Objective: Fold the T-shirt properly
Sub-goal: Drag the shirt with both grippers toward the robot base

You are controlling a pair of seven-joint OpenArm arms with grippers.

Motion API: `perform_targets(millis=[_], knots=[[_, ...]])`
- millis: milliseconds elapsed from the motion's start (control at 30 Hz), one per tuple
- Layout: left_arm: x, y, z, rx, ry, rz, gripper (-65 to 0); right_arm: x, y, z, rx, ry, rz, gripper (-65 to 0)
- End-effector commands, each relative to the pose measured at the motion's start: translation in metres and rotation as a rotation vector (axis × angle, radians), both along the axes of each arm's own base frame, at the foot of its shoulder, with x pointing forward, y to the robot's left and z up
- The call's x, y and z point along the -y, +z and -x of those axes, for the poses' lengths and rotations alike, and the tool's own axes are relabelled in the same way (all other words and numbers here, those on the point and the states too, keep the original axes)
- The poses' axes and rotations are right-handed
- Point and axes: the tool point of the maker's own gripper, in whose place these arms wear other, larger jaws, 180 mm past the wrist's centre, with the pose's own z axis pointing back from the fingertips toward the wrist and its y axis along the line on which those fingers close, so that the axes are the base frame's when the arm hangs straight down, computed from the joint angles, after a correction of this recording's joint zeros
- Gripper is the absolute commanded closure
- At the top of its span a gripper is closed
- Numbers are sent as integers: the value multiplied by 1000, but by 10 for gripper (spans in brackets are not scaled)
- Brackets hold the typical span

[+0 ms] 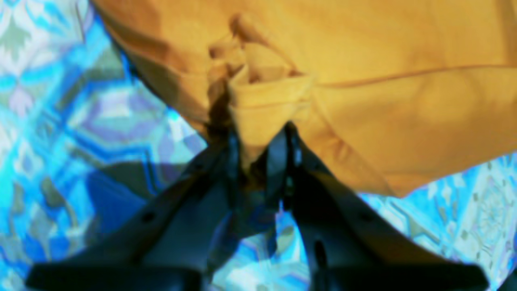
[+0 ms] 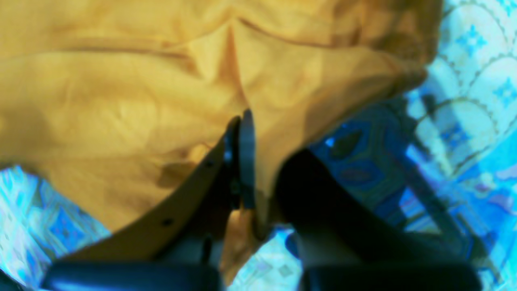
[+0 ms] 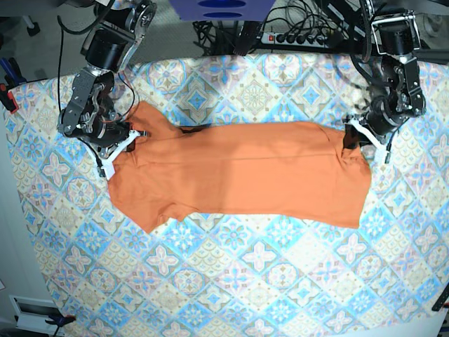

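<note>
— What's hard to read?
— Both wrist views are blurred. The right gripper point(image 2: 246, 161) is clamped on the T-shirt point(image 3: 238, 175); the left gripper point(image 1: 258, 157) pinches a bunched hem.
— And the shirt?
— Spread across the patterned cloth point(image 3: 245, 281), mid-table. Cables point(image 3: 309, 31) lie far behind.

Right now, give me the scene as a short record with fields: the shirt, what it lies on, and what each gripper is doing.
garment: orange T-shirt, spread lengthwise, one long fold already made
surface: tile-patterned cloth covering the table
left gripper: shut on a bunched fold at the shirt's edge
right gripper: shut on the shirt's fabric at the opposite end
shirt ends: both pinched
</note>
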Motion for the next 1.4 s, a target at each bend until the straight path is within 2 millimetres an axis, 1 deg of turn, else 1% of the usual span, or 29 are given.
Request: perform_targets(millis=[0,100,167,333,467,567,633,700,800,867,1000,1033,1133,1167,1233,1333,1367], knots=[[-1,-24,38,-154,-67,-55,-66,10,-14,32,-131,29,59,0],[-1,-25,46,-128,-54,-48,-65,22,-12,47,-139,21,95,0],[1,-22,52,-117,-64,-54,-65,34,-8,57,-157,24,136,0],[12,-2,63,-61,-66,-7,-65,62,10,72,-207,42,279,0],[20,5,79,-54,-78,12,-65,83,25,83,-268,52,416,0],[22,3,98,-78,-86,12,-65,98,30,94,-336,58,505,0],[21,1,106,-93,-83,12,-65,100,30,95,-344,59,518,0],[14,1,113,-103,-63,4,-65,100,30,95,-343,63,518,0],[2,6,118,-96,-30,-15,-65,100,28,97,-349,64,516,0],[-1,9,121,-94,-27,-23,-65,100,29,95,-347,64,514,0],[-3,10,120,-94,-31,-33,-70,100,28,96,-352,65,514,-2],[-3,11,118,-89,-30,-32,-70,98,28,95,-350,69,514,-3],[-3,11,117,-88,-30,-31,-73,90,28,89,-340,112,520,-9],[-3,11,116,-88,-32,-34,-83,88,28,87,-336,120,522,-20],[-3,14,106,-65,-32,-35,-137,85,29,84,-324,130,525,-55],[-4,14,100,-81,-41,-43,-265,85,29,84,-323,133,525,-125],[-4,13,100,-91,-45,-46,-293,84,30,83,-320,134,526,-145]])
